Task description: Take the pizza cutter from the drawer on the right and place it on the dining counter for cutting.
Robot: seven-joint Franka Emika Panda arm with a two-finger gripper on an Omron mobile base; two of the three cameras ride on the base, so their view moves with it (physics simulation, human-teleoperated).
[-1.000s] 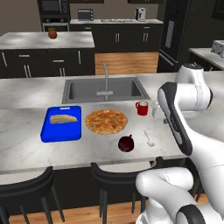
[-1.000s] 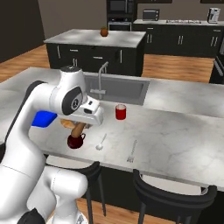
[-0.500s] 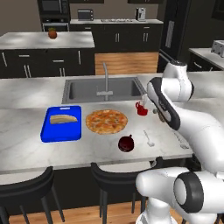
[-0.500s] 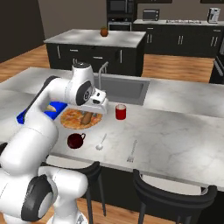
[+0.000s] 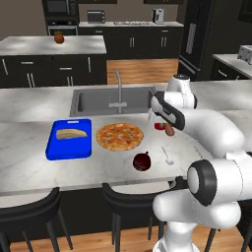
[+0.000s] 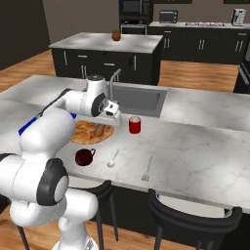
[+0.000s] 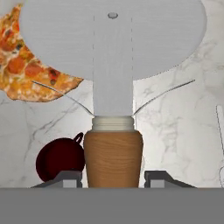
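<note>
Gripper: the gripper [image 7: 113,177] clamps the pizza cutter [image 7: 113,83] by its brown wooden handle, finger tips pressed to either side of it.
Pizza cutter: carried in the air above the dining counter [image 5: 29,142], silver wheel pointing away from the hand, hanging over the marble between the pizza [image 5: 119,136] and the red cup [image 6: 135,125].
Counter: a dark red mug [image 5: 142,161] and a small white spoon [image 5: 167,156] lie near the front edge; a blue cutting board [image 5: 70,139] with bread sits left of the pizza.
Sink: the steel sink [image 5: 106,100] lies behind the pizza.
</note>
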